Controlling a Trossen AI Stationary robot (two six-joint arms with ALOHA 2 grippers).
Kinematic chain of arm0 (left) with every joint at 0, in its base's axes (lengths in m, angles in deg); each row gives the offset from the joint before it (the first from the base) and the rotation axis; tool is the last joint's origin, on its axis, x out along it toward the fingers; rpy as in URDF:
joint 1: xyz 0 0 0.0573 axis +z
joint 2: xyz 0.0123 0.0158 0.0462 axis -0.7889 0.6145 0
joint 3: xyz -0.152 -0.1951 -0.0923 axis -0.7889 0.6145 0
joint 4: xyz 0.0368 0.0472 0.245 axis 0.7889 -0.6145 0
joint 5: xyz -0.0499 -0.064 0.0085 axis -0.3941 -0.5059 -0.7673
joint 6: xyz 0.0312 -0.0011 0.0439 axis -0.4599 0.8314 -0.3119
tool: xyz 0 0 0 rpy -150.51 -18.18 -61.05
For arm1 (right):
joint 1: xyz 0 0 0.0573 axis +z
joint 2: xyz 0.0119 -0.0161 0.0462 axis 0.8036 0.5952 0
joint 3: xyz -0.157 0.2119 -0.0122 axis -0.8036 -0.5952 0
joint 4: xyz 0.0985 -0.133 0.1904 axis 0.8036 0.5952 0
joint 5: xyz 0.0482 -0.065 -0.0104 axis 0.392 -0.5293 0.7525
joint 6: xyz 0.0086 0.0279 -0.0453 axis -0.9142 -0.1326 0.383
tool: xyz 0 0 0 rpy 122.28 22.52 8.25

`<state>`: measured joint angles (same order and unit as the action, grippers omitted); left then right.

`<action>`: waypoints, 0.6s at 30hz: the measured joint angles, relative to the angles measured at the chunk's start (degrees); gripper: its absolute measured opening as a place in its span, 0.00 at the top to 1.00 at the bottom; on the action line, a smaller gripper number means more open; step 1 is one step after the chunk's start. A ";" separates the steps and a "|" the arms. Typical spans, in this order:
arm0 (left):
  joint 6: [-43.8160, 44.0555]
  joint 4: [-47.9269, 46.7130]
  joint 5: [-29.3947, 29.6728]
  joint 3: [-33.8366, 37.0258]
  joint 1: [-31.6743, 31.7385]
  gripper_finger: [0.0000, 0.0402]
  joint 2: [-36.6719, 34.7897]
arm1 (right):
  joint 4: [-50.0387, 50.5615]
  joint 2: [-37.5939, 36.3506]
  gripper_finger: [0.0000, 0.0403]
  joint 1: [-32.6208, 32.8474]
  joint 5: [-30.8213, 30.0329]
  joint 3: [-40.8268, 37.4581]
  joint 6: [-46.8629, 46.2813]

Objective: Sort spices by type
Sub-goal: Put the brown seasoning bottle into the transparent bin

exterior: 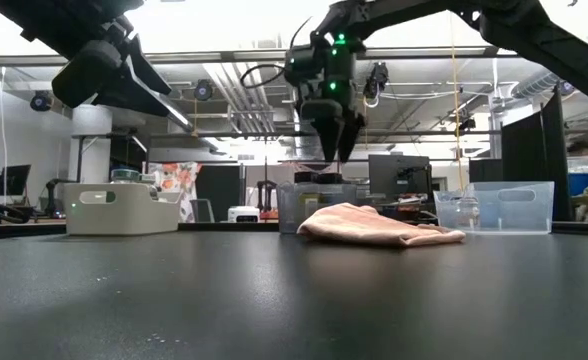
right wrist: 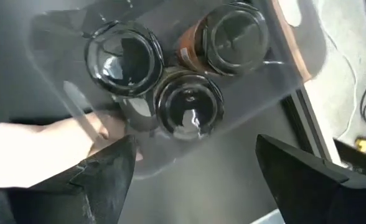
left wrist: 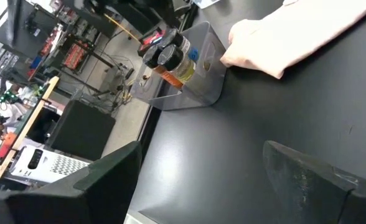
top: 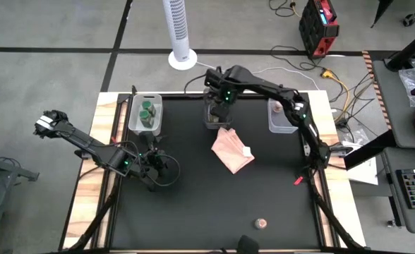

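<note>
Three dark-lidded spice jars (right wrist: 186, 106) stand upright in the clear middle bin (top: 217, 118) at the table's far edge. My right gripper (right wrist: 195, 168) hovers open just above that bin (exterior: 319, 200), pointing down and holding nothing; it also shows in the low view (exterior: 334, 148). Two green-lidded jars (top: 147, 113) sit in the white left bin (top: 145, 123). A pinkish-lidded jar (top: 274, 107) is in the clear right bin (top: 284, 121). Another pinkish-tan-lidded jar (top: 260, 224) stands alone near the table's near edge. My left gripper (top: 156, 169) waits open over the table's left part.
A crumpled pink cloth (top: 232, 149) lies on the black mat just on the near side of the middle bin, touching its wall (left wrist: 223, 59). The mat between the cloth and the lone jar is bare. A white fan (top: 179, 32) stands on the floor beyond the far edge.
</note>
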<state>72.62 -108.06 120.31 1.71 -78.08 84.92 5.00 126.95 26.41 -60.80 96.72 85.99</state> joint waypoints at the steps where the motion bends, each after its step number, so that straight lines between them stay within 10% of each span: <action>1: 0.16 0.00 0.00 0.00 0.00 0.20 0.00 | 0.24 -0.51 0.21 0.31 -0.13 0.08 -0.83; 18: 3.69 -0.11 -9.47 0.37 0.00 0.20 0.02 | -4.43 -6.90 0.28 22.29 -4.18 -1.33 -4.98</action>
<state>76.32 -108.17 110.84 2.09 -78.08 84.94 0.57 120.05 48.71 -64.99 95.38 81.01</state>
